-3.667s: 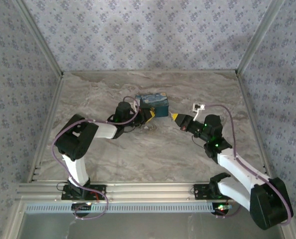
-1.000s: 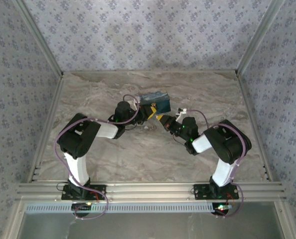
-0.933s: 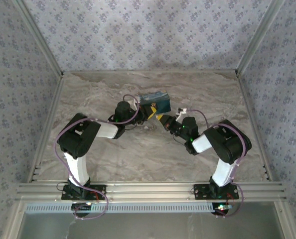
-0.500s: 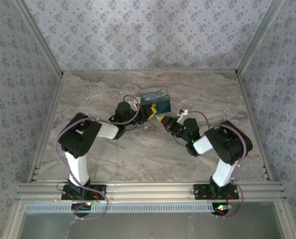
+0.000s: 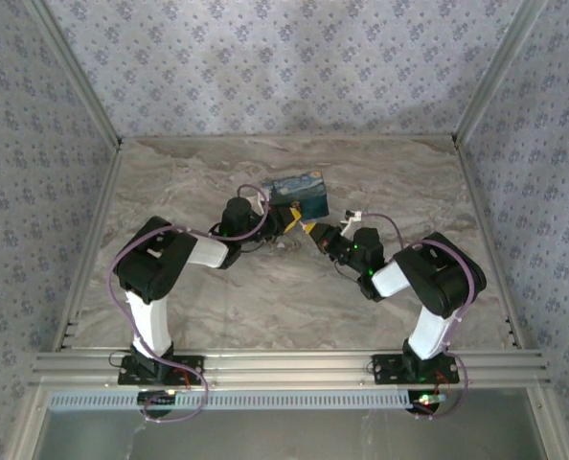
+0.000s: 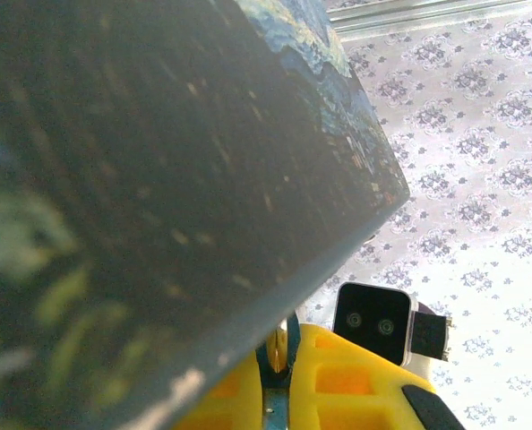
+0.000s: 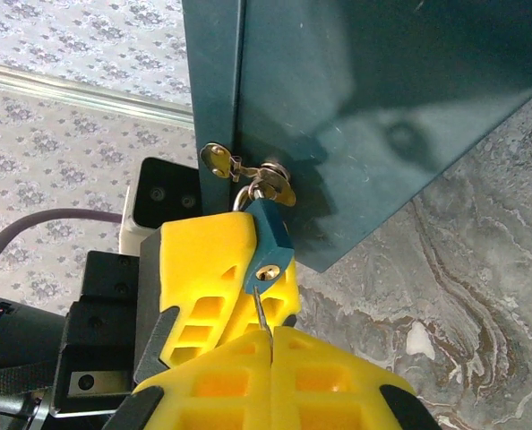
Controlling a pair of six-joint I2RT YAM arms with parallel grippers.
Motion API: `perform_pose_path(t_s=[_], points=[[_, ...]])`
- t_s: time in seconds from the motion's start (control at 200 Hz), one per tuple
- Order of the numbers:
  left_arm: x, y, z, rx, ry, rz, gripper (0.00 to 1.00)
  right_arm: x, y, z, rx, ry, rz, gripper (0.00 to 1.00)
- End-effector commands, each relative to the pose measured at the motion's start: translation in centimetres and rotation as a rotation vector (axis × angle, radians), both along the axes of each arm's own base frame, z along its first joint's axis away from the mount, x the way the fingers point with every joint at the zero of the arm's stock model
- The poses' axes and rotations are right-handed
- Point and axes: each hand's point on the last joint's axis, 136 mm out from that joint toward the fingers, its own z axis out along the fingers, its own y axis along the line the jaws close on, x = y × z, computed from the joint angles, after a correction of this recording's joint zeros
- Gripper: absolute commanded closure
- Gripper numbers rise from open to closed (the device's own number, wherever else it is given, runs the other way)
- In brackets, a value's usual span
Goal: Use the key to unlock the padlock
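The small teal padlock [image 7: 268, 235] hangs by its shackle from the brass hasp [image 7: 219, 161] of the night-sky-print box [image 5: 299, 194]. My left gripper [image 7: 248, 269] is shut on the padlock's body, and its yellow fingers [image 7: 199, 255] lie on both sides of it. The lock's teal edge also shows between those fingers in the left wrist view, padlock [image 6: 274, 405], left gripper [image 6: 282, 348]. My right gripper [image 7: 272, 333] is shut on the key [image 7: 262, 309]. The thin blade points up and its tip touches the padlock's end face just beside the brass keyhole [image 7: 267, 271].
The box's dark printed lid looms close over the left wrist camera, box [image 6: 141, 179]. In the top view both grippers meet at the box's near corner, left gripper [image 5: 289, 218], right gripper [image 5: 313, 232]. Patterned walls [image 5: 284, 67] enclose the table.
Since 3.7 s ago the right arm has folded inward, bringing the key to the padlock. Over the last second the box has shifted a little and both grippers stayed together.
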Motion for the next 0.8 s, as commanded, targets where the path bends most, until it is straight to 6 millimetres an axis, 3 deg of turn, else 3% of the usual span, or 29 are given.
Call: perform_pose_path(t_s=[0.0, 0.26, 0.63, 0.794], points=[[-0.3, -0.5, 1.3, -0.047, -0.041, -0.021, 0.96, 1.1, 0.0, 1.8, 0.037, -0.053, -0.025, 1.00], [-0.3, -0.5, 1.4, -0.059, -0.041, -0.016, 0.96, 1.3, 0.3, 1.4, 0.028, -0.042, -0.025, 1.00], [0.0, -0.4, 1.8, -0.062, -0.048, -0.009, 0.96, -0.6, -0.7, -0.1, 0.001, -0.010, -0.033, 1.00], [-0.1, -0.5, 1.8, -0.065, -0.048, -0.012, 0.96, -0.2, -0.3, 0.5, 0.013, -0.026, -0.029, 1.00]])
